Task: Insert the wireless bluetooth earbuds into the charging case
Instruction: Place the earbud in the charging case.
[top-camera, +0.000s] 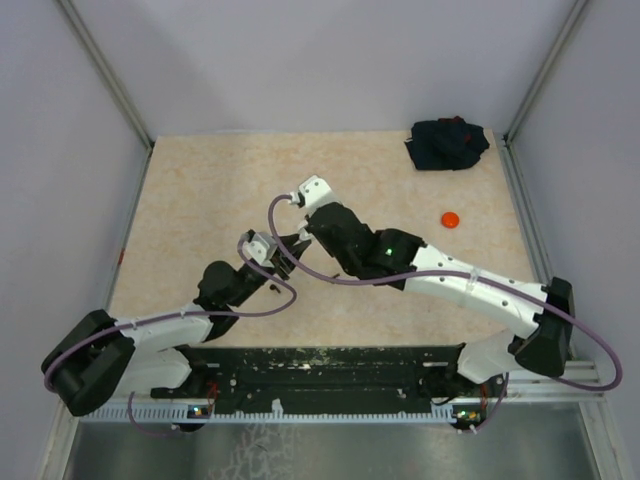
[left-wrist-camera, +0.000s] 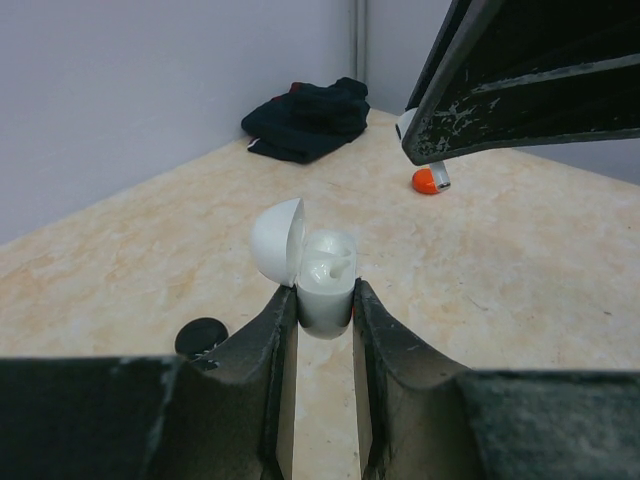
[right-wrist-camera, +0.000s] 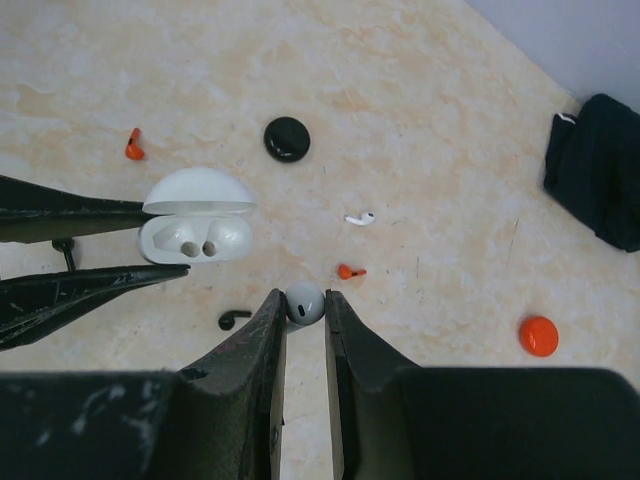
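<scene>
A white charging case (left-wrist-camera: 325, 285) sits pinched between the fingers of my left gripper (left-wrist-camera: 325, 300), its lid (left-wrist-camera: 275, 240) swung open to the left. In the right wrist view the case (right-wrist-camera: 195, 238) shows two empty sockets. My right gripper (right-wrist-camera: 305, 300) is shut on a white earbud (right-wrist-camera: 305, 303), held above the table just right of the case. Loose on the table lie a white earbud (right-wrist-camera: 360, 218), a red earbud (right-wrist-camera: 349, 271), another red one (right-wrist-camera: 133, 146) and a black one (right-wrist-camera: 234, 319). From above, both grippers (top-camera: 272, 258) (top-camera: 298, 240) meet mid-table.
A black puck (right-wrist-camera: 287, 138) lies beyond the case and an orange puck (right-wrist-camera: 539, 335) to the right. A dark cloth bundle (top-camera: 447, 145) sits in the far right corner. Walls close in the table on three sides.
</scene>
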